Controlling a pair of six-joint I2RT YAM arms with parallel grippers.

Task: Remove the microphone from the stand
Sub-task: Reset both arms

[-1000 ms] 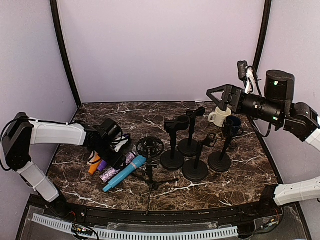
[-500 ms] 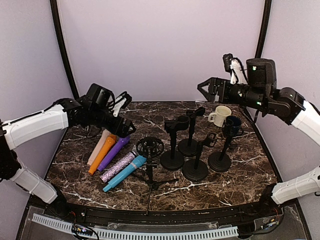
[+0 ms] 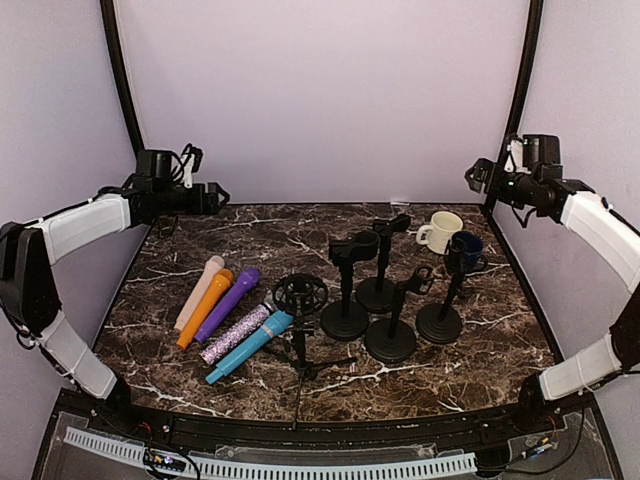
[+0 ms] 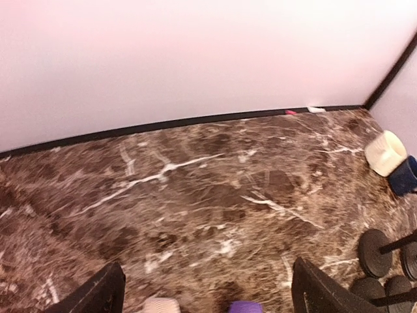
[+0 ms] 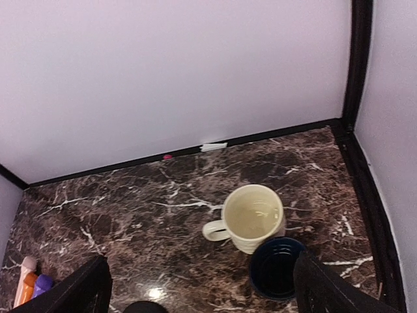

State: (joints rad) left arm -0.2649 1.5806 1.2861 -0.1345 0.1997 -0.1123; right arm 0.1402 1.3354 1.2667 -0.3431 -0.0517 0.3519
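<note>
No text, label, brand mark, number or sign is legible on any surface (microphones [image 3: 228,303], stands [image 3: 345,320], mugs [image 3: 440,232] and table [image 3: 480,350] included) in any view.

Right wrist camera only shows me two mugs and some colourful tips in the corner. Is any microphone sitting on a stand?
Observer: No. The four clip stands and the shock-mount stand hold nothing.
Operator: Then where are the microphones?
Observer: Five microphones lie side by side on the table, left of the stands.
Operator: Is the other arm holding one?
Observer: No. The left gripper is open and holds nothing, raised near the back left corner.
</note>
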